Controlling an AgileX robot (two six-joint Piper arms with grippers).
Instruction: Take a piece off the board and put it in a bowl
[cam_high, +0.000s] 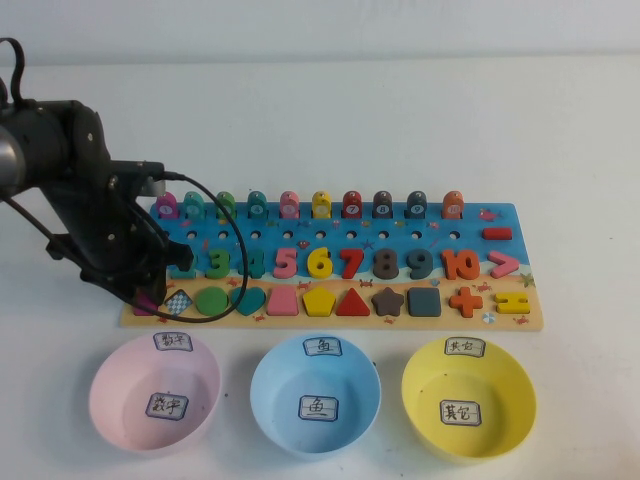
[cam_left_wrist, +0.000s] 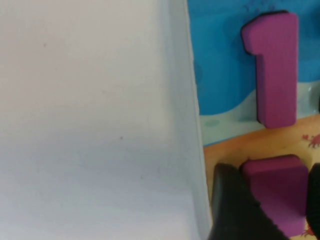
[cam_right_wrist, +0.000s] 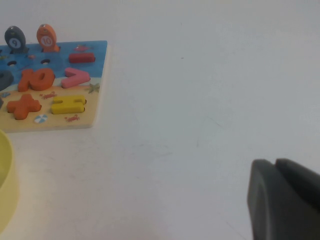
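The board (cam_high: 500, 318) lies across the middle of the table. The magenta-pink rectangular piece (cam_high: 147, 303) sits at its near left corner, below the magenta number 1 (cam_left_wrist: 275, 75). My left gripper (cam_high: 148, 292) is down on that corner. In the left wrist view the gripper (cam_left_wrist: 270, 174) has a dark finger (cam_left_wrist: 230, 200) against each side of the piece (cam_left_wrist: 280, 195), which rests on the board's sandy edge (cam_left_wrist: 225, 155). The yellow bowl (cam_high: 420, 385) stands at the near right. My right gripper (cam_right_wrist: 275, 167) is shut and empty over bare table right of the board (cam_right_wrist: 95, 90).
A pink bowl (cam_high: 105, 390) and a blue bowl (cam_high: 265, 395) stand in front of the board, left of the yellow one. The left arm's cable (cam_high: 225, 225) loops over the board's left end. The yellow bowl's rim (cam_right_wrist: 5, 175) shows in the right wrist view.
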